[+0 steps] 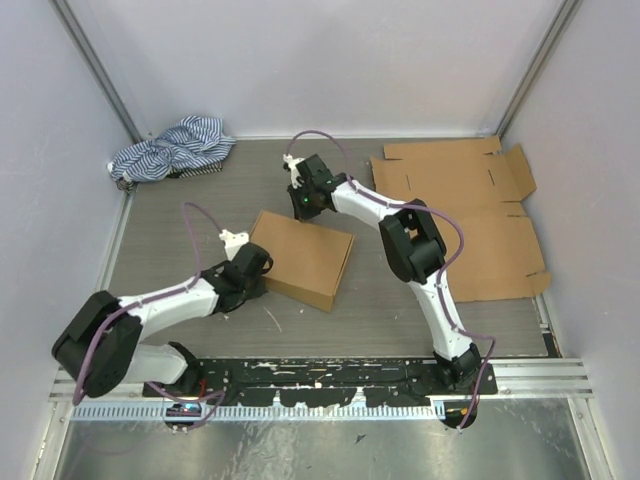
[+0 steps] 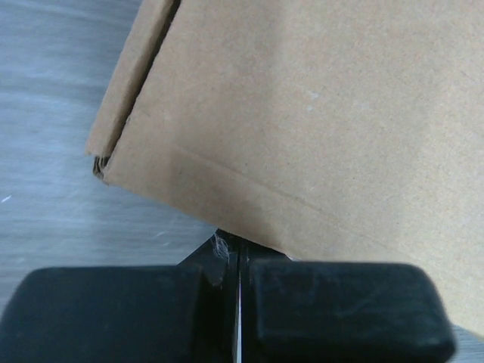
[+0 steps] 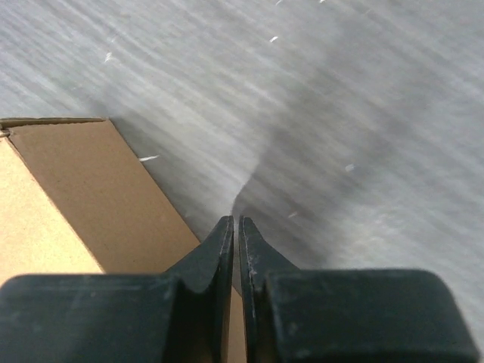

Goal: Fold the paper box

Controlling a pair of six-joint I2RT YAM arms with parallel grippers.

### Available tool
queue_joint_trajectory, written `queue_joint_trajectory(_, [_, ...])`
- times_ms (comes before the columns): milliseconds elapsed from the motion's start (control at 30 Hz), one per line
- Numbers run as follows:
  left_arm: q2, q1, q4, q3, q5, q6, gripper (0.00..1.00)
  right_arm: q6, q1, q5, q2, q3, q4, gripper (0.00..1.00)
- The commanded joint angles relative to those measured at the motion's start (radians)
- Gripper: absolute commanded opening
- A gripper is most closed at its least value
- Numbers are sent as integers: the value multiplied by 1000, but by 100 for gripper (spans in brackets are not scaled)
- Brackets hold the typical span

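Paper box (image 1: 305, 258): likely light, stiff, crushable cardboard; best gripped along 9 o'clock edge. Left gripper (image 2: 238, 249) closed, empty; right gripper (image 3: 236, 227) nearly closed, empty.

We're looking at matt brown cardboard on the folded paper box (image 1: 302, 257), faintly fibrous up close. The flat cardboard sheet (image 1: 470, 215) is showing the same dull paper finish. The table (image 1: 180, 240) is reading as grey, streaky, matt wood-grain. The striped cloth (image 1: 170, 148) is lying soft and rumpled. The left gripper (image 2: 238, 253) and right gripper (image 3: 236, 227) are showing black matt plastic, lightly scuffed; the rail (image 1: 540, 372) is gleaming, brushed metal.
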Motion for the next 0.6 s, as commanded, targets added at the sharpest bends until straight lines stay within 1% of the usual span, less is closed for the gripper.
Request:
queue_joint_trajectory(0, [-177,4,-17,-66,-103,-20,6,199,65,-94,-107,-93,-13,14])
queue_joint_trajectory(67, [-297,4,-103,-77,-119,-19,11,232,26,-105,-171,-146,59,14])
queue_joint_trajectory(133, [-430,3,-191,-79,-121,-19,21,243,-3,-76,-222,-149,68,19])
queue_joint_trajectory(167, [-478,3,-225,-76,-114,-19,28,240,-10,-60,-251,-152,69,19])
queue_joint_trajectory(200, [-518,3,-256,-73,-100,-19,31,235,-16,-40,-280,-156,70,19])
queue_joint_trajectory(233, [-552,4,-279,-70,-83,-19,33,229,-20,-18,-305,-164,68,20])
queue_joint_trajectory(300, [-595,3,-334,-56,-27,-11,27,225,-29,66,-337,-161,26,20])
queue_joint_trajectory(367, [-600,3,-387,-34,66,16,22,221,-38,143,-337,-157,-87,20])
queue_joint_trajectory(400, [-587,2,-423,-18,126,26,18,222,-39,184,-347,-195,-121,19])
queue_joint_trajectory(433, [-569,0,-448,-10,186,31,16,230,-41,216,-369,-261,-120,19])
queue_joint_trajectory(500, [-533,-18,-454,-19,294,26,12,258,-51,235,-423,-427,-60,18])
queue_joint_trajectory(567, [-516,-75,-420,-42,307,8,10,279,-60,232,-467,-565,0,17])
